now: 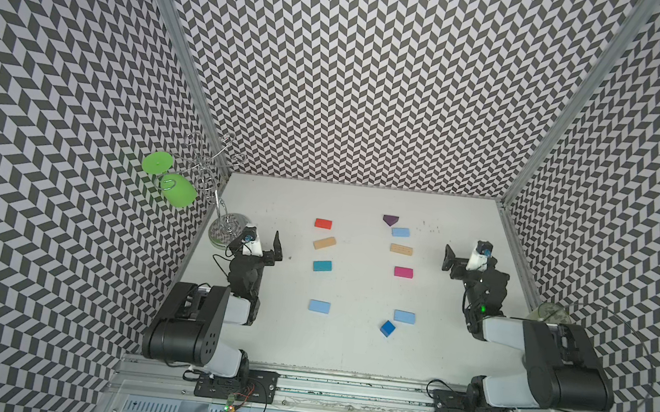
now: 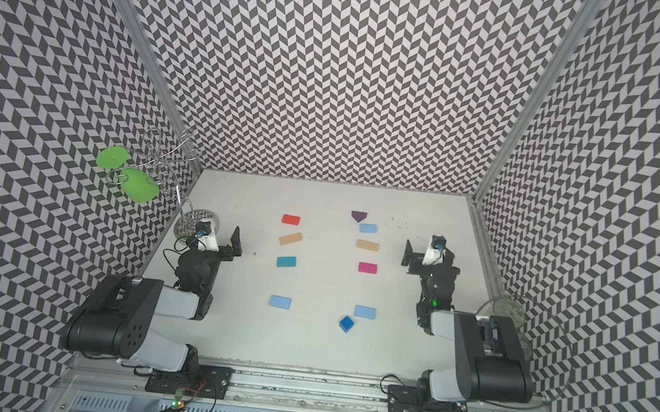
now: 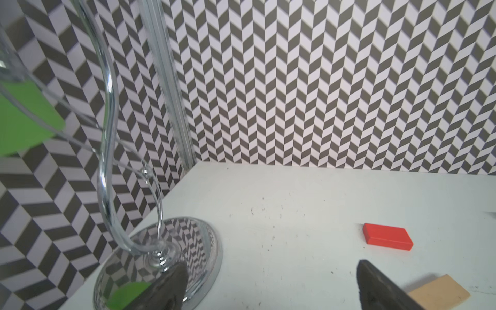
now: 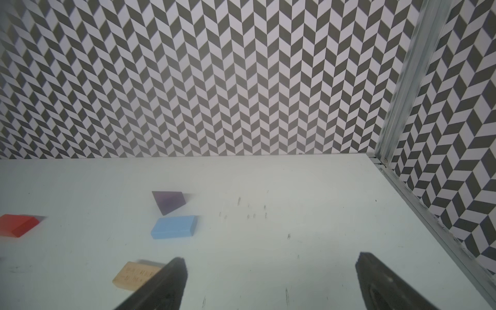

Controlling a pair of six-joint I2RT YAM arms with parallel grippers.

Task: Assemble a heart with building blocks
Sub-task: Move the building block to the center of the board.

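In a top view, the building blocks [image 1: 322, 265] lie loose in two columns mid-frame. The green goblet [image 1: 177, 190] hangs inverted on a wire rack [image 1: 225, 227], upper left.
Left wrist: left gripper [image 3: 271, 290] spread wide, free.
Right wrist: right gripper [image 4: 268, 284] likewise, with the purple triangle [image 4: 169, 201] left of centre.

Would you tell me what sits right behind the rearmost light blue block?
The purple triangle, its tip pointing toward that block; whether they touch is unclear. Nothing covers that spot.
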